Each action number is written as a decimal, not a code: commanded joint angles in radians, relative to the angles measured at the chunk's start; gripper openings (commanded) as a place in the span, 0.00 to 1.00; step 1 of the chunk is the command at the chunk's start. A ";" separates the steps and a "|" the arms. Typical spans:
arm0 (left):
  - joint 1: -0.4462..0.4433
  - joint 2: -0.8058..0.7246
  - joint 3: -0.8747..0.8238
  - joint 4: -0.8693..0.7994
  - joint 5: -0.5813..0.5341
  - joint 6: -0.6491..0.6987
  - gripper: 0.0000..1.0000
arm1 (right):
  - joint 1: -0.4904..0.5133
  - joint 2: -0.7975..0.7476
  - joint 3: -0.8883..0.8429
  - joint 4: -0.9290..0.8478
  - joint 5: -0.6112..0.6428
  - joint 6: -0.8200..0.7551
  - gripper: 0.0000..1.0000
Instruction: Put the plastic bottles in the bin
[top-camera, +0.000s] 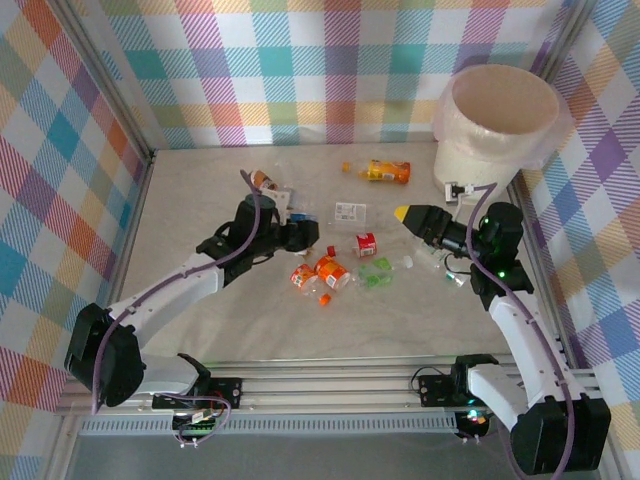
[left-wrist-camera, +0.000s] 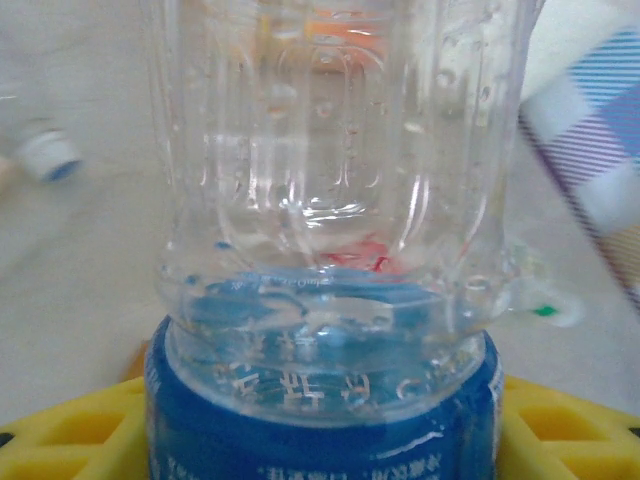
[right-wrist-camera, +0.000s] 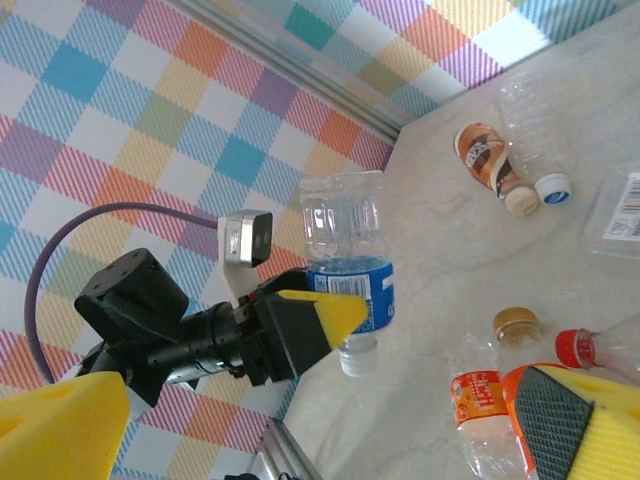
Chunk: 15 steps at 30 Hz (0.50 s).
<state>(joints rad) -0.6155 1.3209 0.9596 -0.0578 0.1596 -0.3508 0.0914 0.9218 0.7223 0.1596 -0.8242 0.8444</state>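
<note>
So the left gripper (right-wrist-camera: 340, 305) is clamping down on a blue-label bottle (right-wrist-camera: 340, 215), at about 10 o'clock from the loose bottles (top-camera: 330, 270) mid-table. The right gripper (top-camera: 405, 214) is hanging wide open, with the bin (top-camera: 480, 160) sitting at its 1 o'clock.

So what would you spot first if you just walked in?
Probably the clear bottle with the blue label pinched in the left claw, on the left side of the table. Then the big cream bin in the far right corner, and the jumble of crushed bottles with orange and red labels in the middle of the table.
</note>
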 joint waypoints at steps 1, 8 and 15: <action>-0.044 -0.009 0.002 0.185 0.101 -0.081 0.52 | 0.026 -0.004 0.027 0.060 -0.023 -0.032 1.00; -0.122 0.056 0.069 0.274 0.266 -0.110 0.52 | 0.077 -0.027 0.050 0.082 -0.051 -0.096 1.00; -0.171 0.136 0.151 0.366 0.446 -0.120 0.52 | 0.104 -0.029 0.135 0.020 -0.070 -0.154 1.00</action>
<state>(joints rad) -0.7639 1.4418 1.0603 0.1970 0.4839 -0.4568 0.1844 0.9039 0.7979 0.1776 -0.8524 0.7387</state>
